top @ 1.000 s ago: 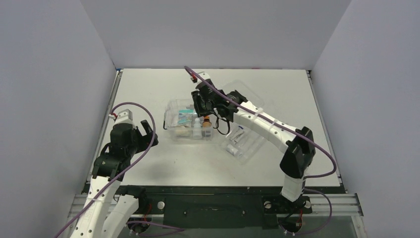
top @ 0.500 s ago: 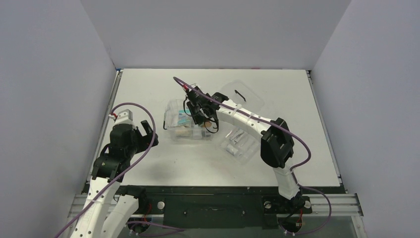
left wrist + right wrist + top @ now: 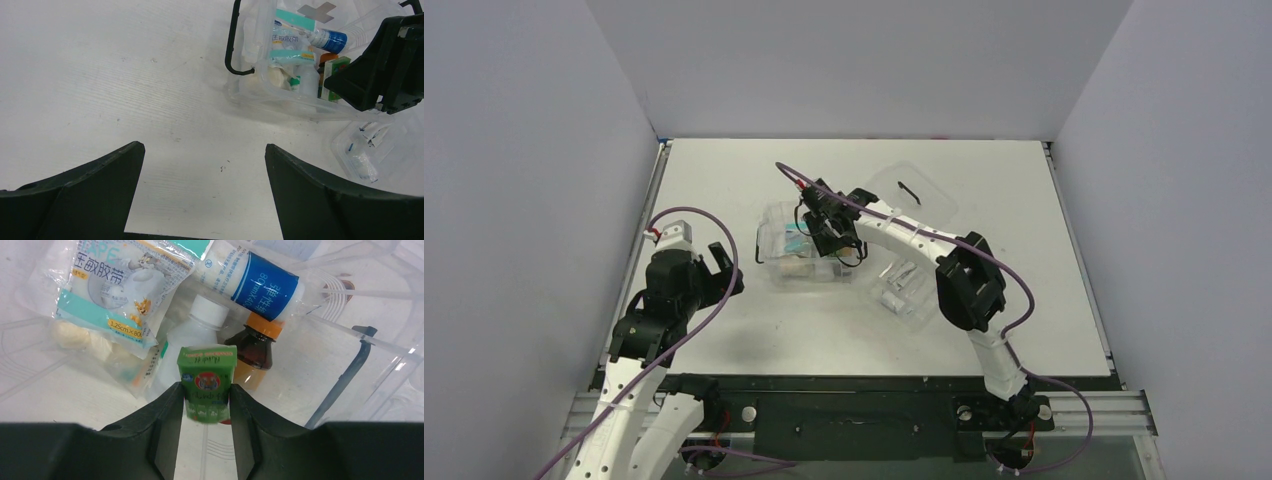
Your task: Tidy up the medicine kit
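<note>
The medicine kit point(image 3: 772, 250) is a clear box at the table's centre; it also shows in the left wrist view point(image 3: 250, 95). My right gripper point(image 3: 834, 240) reaches down into it, shut on a small green box point(image 3: 207, 375) with a tiger mark, held upright between the fingers point(image 3: 165, 410). Below it in the kit lie a gauze tape packet point(image 3: 115, 295), a white bottle with a blue label point(image 3: 255, 282), a white-capped bottle point(image 3: 197, 327) and a brown bottle with an orange cap point(image 3: 255, 347). My left gripper point(image 3: 722, 262) is open and empty above bare table left of the kit point(image 3: 205, 147).
A shallow clear tray point(image 3: 916, 292) holding small sachets lies right of the kit; it also shows in the left wrist view point(image 3: 357, 155). A flat clear lid with a black handle point(image 3: 911, 190) lies behind it. Grey walls enclose the table.
My right gripper has moved down into the kit with the green box, its elbow folding nearer. The left arm has not moved.
</note>
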You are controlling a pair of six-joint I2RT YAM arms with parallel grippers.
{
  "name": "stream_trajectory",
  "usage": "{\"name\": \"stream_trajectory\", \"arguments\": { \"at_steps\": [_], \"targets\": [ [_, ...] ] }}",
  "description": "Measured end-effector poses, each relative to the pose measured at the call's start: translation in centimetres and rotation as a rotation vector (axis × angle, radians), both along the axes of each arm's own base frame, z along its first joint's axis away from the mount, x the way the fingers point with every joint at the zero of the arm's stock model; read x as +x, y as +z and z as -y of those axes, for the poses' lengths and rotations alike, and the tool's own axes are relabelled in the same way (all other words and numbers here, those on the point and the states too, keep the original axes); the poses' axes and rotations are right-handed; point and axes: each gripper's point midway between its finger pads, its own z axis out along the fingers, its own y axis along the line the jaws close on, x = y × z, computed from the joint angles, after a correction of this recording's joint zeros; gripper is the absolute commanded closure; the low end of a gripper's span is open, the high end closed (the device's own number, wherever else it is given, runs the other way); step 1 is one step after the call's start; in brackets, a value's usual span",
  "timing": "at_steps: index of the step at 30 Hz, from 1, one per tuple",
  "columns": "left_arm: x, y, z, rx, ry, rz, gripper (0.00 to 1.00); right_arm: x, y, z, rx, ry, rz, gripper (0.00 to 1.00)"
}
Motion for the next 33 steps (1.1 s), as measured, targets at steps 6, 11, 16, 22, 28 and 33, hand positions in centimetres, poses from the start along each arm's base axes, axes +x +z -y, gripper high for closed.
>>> {"name": "stream_trajectory", "arguments": {
  "at_steps": [6, 11, 16, 22, 28, 33],
  "targets": [
    [0.0, 0.0, 0.0, 0.0, 0.0, 0.0, 0.1, 0.2, 0.3, 0.1, 0.002, -0.003, -0.001, 0.54],
    [0.0, -0.1, 0.0, 0.001, 0.0, -0.003, 0.1, 0.5, 1.0, -0.2, 0.011, -0.004, 0.013, 0.53],
    [0.1, -0.1, 0.0, 0.002, 0.0, -0.007, 0.1, 1.1, 2.3, -0.1, 0.017, -0.016, 0.048, 0.52],
    [0.1, -0.3, 0.0, 0.003, -0.001, -0.012, 0.1, 1.9, 7.1, 1.2, 0.057, -0.06, 0.142, 0.52],
    [0.1, -0.4, 0.1, 0.002, -0.002, -0.018, 0.1, 3.5, 14.0, 5.2, 0.161, -0.166, 0.273, 0.52],
    [0.2, -0.5, 0.1, 0.003, -0.002, -0.023, 0.1, 4.8, 16.1, 10.3, 0.209, -0.299, 0.335, 0.52]
  ]
}}
